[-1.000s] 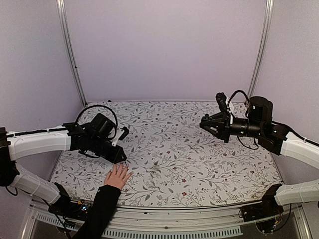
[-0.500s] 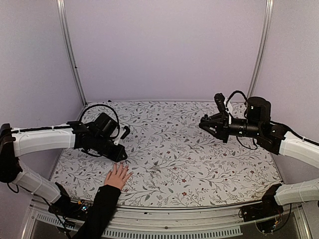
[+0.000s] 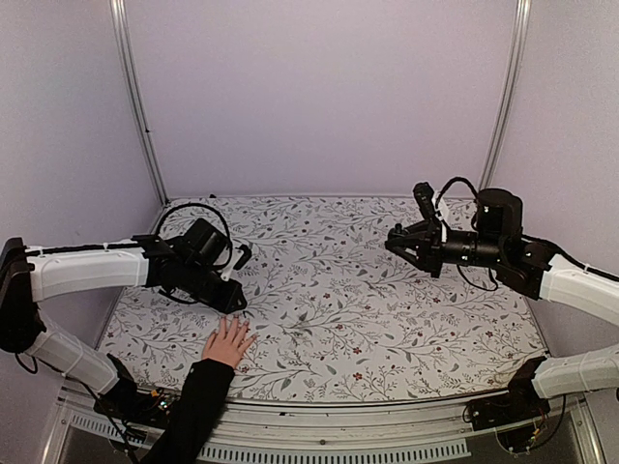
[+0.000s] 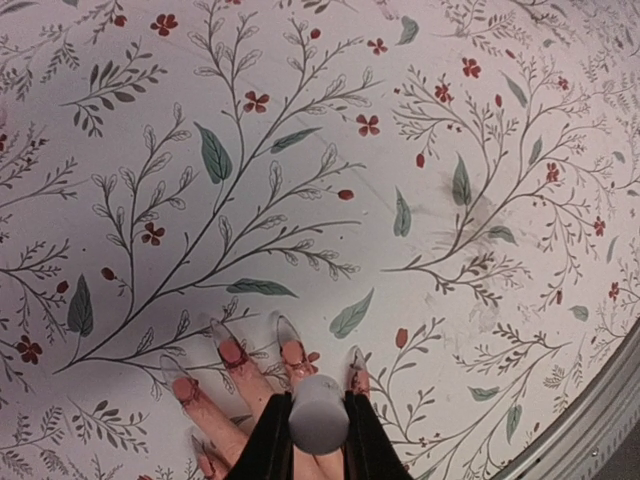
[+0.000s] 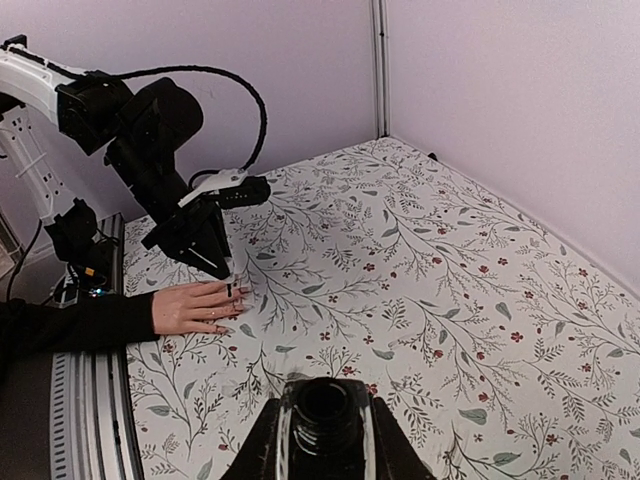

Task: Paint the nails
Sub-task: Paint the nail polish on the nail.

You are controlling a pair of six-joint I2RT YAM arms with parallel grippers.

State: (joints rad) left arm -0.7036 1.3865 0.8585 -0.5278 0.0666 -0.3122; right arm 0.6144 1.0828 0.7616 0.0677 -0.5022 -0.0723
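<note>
At the left, the left gripper (image 3: 230, 300) is held low over the floral table (image 3: 387, 329). Its fingers are clamped on a white cap (image 4: 318, 410), which is pointed down at a person's hand (image 3: 229, 340). The hand is laid flat near the table's front left edge, with its fingers spread and pointed away from the black sleeve (image 3: 189, 406). In the left wrist view the nails (image 4: 286, 330) are seen as long and clear-looking, just beyond the cap; whether polish is on them cannot be told. In the right wrist view a thin brush tip (image 5: 232, 288) is seen at the hand's fingertips, but whether it touches them cannot be told. Well apart, at the right, the right gripper (image 3: 397, 242) is raised above the table. Its fingers are closed on a dark bottle (image 5: 322, 405), whose open neck is turned toward the wrist camera.
</note>
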